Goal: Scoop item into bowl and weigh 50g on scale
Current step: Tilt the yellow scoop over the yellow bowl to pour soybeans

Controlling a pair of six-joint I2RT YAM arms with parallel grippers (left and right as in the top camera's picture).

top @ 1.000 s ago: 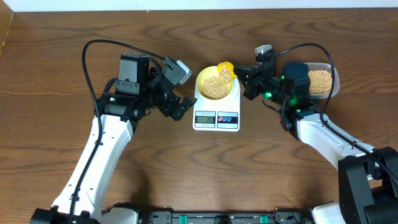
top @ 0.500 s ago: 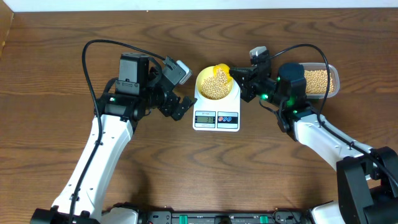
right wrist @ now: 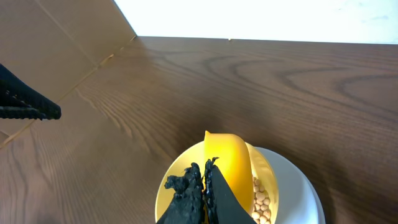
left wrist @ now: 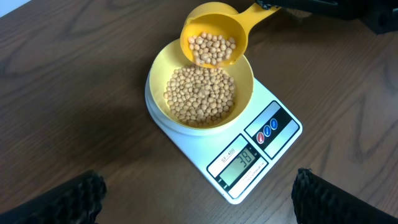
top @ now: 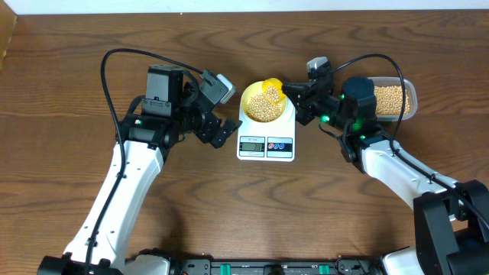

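We see tan-beige beans [left wrist: 202, 93], a pale-yellow bowl [left wrist: 158, 87], a deeper yellow scoop [left wrist: 211, 18], a white scale [left wrist: 205, 150] with grey display [left wrist: 239, 159] and red and blue buttons [left wrist: 267, 131], and a dark brown desk [left wrist: 74, 62] with wavy wood grain.

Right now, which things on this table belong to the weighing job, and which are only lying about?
In the job: beans, bowl, scale, scoop held in the right gripper, container of spare beans.
Only about: open left gripper, idle beside the scale; a sheet of cardboard.
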